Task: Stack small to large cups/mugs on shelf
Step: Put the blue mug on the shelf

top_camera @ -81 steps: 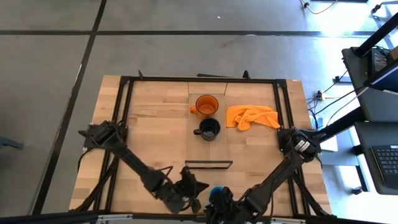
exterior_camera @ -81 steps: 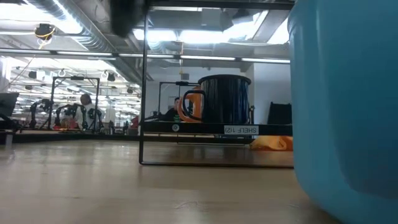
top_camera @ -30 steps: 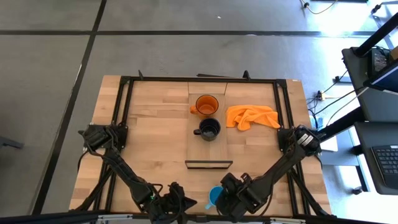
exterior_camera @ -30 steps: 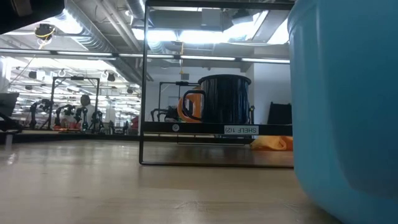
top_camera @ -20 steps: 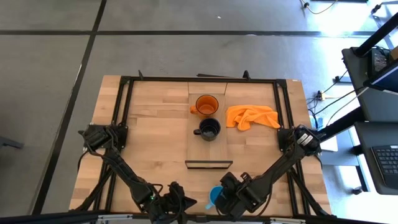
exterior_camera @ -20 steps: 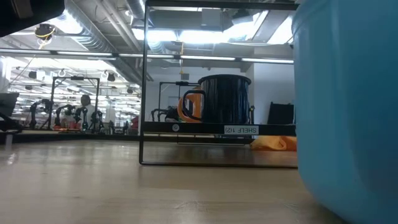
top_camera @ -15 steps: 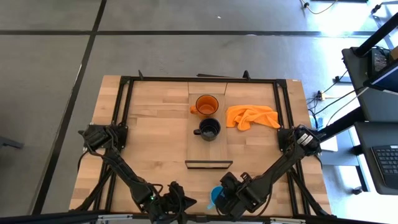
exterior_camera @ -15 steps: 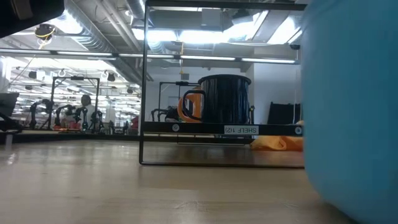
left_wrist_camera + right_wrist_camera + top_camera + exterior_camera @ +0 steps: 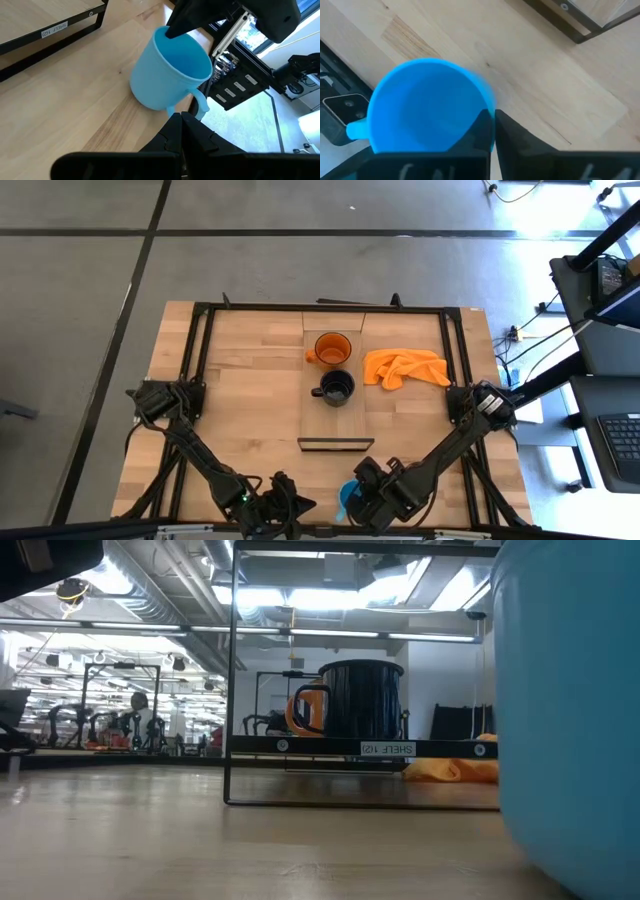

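The small blue mug (image 9: 348,496) stands upright near the table's near edge; it also shows in the left wrist view (image 9: 170,75) and fills the right of the low view (image 9: 570,710). My right gripper (image 9: 364,494) is shut on its rim. My left gripper (image 9: 290,508) is shut and empty, just left of the mug. The orange mug (image 9: 332,348) and the black mug (image 9: 337,388) stand on their bases on the light-wood shelf (image 9: 335,425). My right gripper pinches the blue mug's rim (image 9: 491,112) on the side away from the handle (image 9: 357,131), one finger (image 9: 479,131) inside the mug and one outside. The fingers come from above, slanting from the table's right. The mug is upright; whether its base touches the table, I cannot tell.
An orange cloth (image 9: 405,367) lies on the table right of the shelf. The shelf's dark frame end (image 9: 335,443) stands between the blue mug and the other mugs. A dark frame runs along the table's sides. The table's near edge is close behind the mug.
My right gripper has shifted the blue mug a little toward the table's right edge; the mug has stayed upright. Before that, my left gripper drew back from beside the mug toward the near edge and has kept still since.
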`<state>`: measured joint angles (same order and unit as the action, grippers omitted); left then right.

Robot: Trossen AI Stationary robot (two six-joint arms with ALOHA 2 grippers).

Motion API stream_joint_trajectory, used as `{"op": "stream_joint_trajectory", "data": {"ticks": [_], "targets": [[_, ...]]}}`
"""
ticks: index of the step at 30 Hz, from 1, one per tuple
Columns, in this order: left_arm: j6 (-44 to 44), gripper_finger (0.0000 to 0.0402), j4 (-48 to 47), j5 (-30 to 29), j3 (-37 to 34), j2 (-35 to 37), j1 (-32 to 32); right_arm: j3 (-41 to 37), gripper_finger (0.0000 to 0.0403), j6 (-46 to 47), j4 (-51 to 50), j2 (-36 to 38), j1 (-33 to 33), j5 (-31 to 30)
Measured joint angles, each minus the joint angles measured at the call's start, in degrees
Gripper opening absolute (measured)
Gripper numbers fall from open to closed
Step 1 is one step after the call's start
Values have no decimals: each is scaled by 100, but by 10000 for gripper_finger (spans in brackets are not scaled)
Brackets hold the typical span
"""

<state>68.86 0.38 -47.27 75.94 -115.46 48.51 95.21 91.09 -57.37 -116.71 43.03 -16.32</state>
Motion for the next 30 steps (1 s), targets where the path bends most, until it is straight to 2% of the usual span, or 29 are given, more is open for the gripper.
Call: {"op": "stream_joint_trajectory", "data": {"ticks": [5,10,14,21,23,27,30], "targets": [[0,0,0,9,0,0,4,395,7,-2,-30,0,0,106],[0,0,-27,12,0,0,4,1247,7,-12,-374,0,53,29],[2,0,-107,22,0,0,10,2210,7,-71,-1150,0,164,-550],[4,0,-131,-42,0,0,111,3885,6,193,-3260,2,249,-2248],[7,0,-136,-125,0,0,138,3987,6,83,-3231,69,67,-2458],[77,0,-153,-170,0,0,143,3945,6,-279,-3274,149,-511,-2460],[157,0,-184,-177,0,0,138,3930,11,-656,-3267,144,-1082,-1968]]}}
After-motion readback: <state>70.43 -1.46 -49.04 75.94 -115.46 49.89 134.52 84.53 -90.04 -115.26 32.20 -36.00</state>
